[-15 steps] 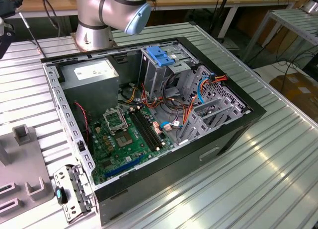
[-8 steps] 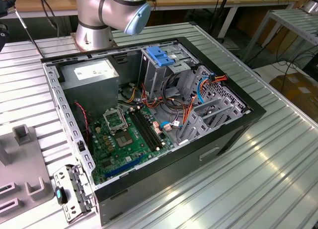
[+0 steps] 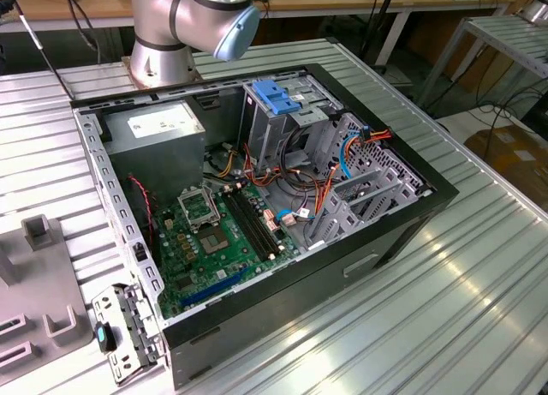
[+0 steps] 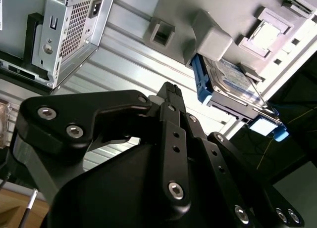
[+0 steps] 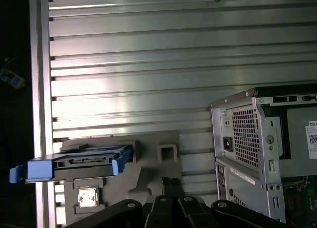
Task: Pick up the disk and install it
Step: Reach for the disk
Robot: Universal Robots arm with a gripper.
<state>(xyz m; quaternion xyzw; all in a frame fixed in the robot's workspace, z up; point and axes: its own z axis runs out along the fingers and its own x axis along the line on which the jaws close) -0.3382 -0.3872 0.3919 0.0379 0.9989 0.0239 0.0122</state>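
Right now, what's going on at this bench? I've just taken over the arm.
Nothing has been picked up yet. The arm's gripper is shut on nothing and hangs clear of the hard drive. The drive, with its blue side rails, stands on edge in a grey fixture on the slotted aluminium table. The open computer case lies on the table next to the fixture, with its motherboard exposed.

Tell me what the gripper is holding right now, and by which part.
Nothing. The gripper is shut with nothing in it, and the disk sits apart from it on the grey stand.
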